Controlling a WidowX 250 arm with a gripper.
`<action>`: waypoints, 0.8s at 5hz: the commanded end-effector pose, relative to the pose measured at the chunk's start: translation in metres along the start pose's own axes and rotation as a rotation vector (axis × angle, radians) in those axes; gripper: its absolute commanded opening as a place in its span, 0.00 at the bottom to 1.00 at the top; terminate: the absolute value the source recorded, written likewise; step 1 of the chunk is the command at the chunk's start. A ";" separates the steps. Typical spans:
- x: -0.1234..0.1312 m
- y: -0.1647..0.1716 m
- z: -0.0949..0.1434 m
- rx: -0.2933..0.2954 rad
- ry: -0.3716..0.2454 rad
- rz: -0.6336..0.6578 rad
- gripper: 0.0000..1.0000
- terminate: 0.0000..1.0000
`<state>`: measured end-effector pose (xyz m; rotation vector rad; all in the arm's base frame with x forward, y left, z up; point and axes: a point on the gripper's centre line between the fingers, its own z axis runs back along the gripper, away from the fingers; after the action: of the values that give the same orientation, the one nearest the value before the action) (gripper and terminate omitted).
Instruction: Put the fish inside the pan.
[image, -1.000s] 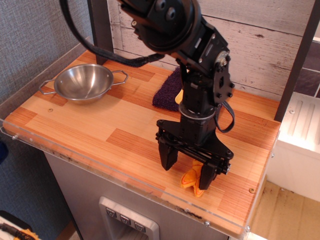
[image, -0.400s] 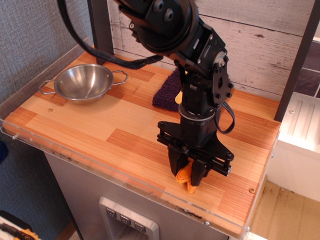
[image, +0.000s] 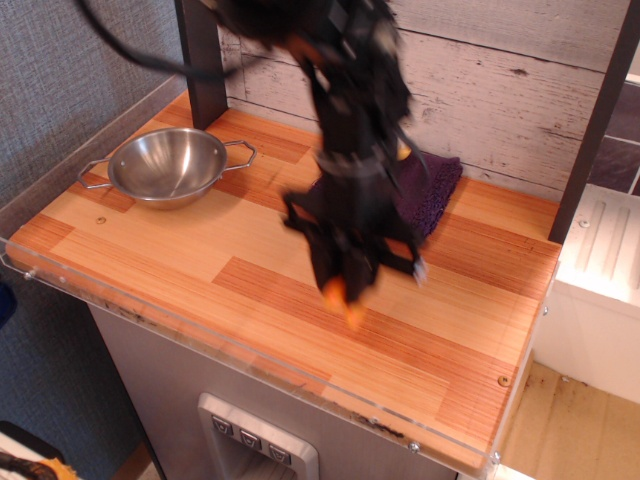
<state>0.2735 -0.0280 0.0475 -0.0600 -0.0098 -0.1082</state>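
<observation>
The black gripper (image: 342, 288) is blurred by motion above the middle of the wooden counter. It is shut on the orange fish (image: 341, 299), whose lower end hangs out below the fingers, clear of the wood. The shiny steel pan (image: 168, 166) with two wire handles stands at the back left of the counter, well to the left of the gripper and with nothing inside it.
A dark purple cloth (image: 428, 190) lies at the back of the counter (image: 250, 270) behind the arm. A small orange thing (image: 402, 153) shows at the cloth's back edge. A dark post (image: 203, 60) rises behind the pan; a clear guard (image: 200, 350) lines the front edge.
The gripper closed on the fish at the front right of the counter, then lifted it and moved left and back towards the middle. The purple cloth is more uncovered.
</observation>
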 end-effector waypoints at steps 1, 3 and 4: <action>0.021 0.094 0.082 0.105 -0.126 0.170 0.00 0.00; 0.028 0.197 0.052 0.182 0.018 0.250 0.00 0.00; 0.024 0.246 0.048 0.189 0.046 0.274 0.00 0.00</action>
<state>0.3296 0.2105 0.0608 0.1060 0.0734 0.1580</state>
